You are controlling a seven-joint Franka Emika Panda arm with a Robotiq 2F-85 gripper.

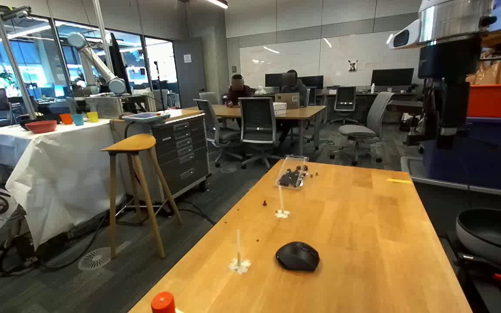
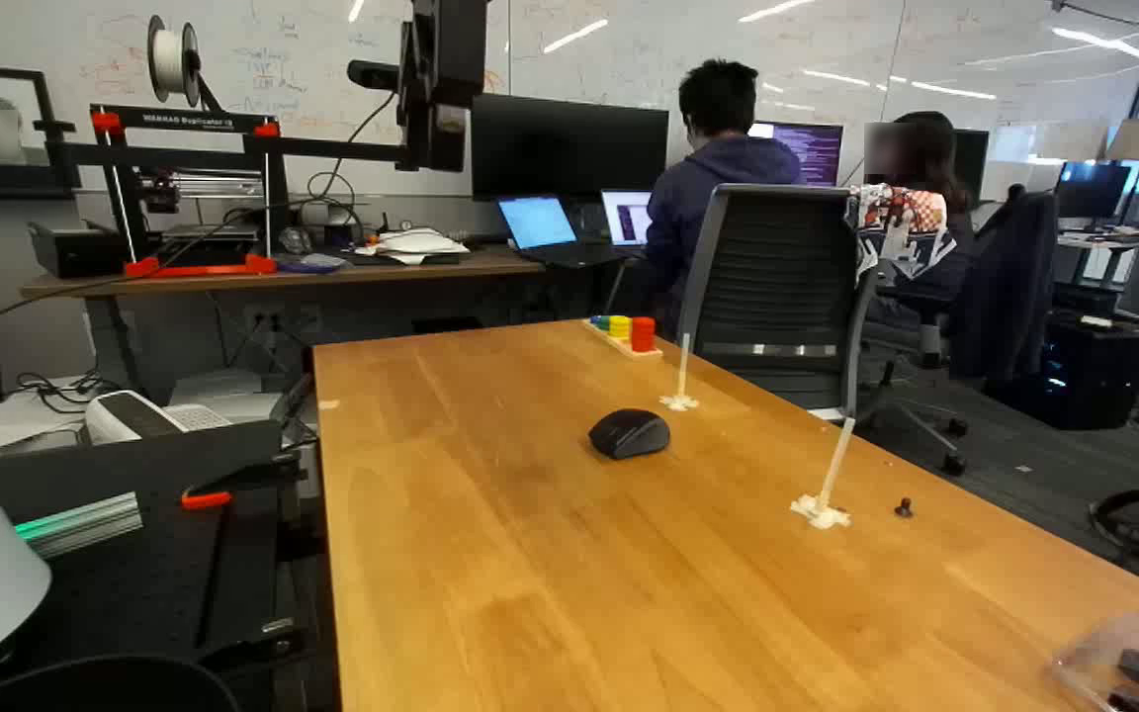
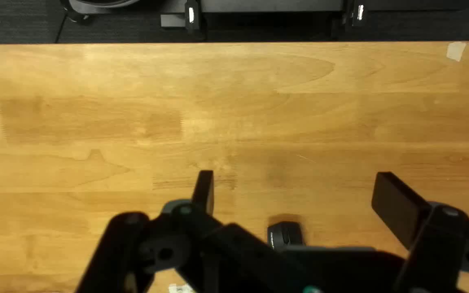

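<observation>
"Hanging above the wooden desk [image 1: 363, 226], how is the end effector [image 3: 293, 189] holding its fingers [image 3: 397, 207]?"

"They are standing wide apart, and wood grain is showing through the gap."

"Where is the black computer mouse [image 1: 297, 256] lying?"

"It is lying on the desk, well below the end effector. In the wrist view, the end effector's body is hiding part of it."

"What is surrounding it?"

"A pale peg [image 2: 684, 366] and a second pale peg [image 2: 837, 460] are standing near it on whitish patches [image 1: 239, 265]. Toward one end, a clear container [image 1: 298, 161] is holding dark pieces [image 1: 293, 177]; toward the opposite end, a red stack [image 2: 642, 334] is sitting beside a yellow stack [image 2: 619, 328]."
</observation>
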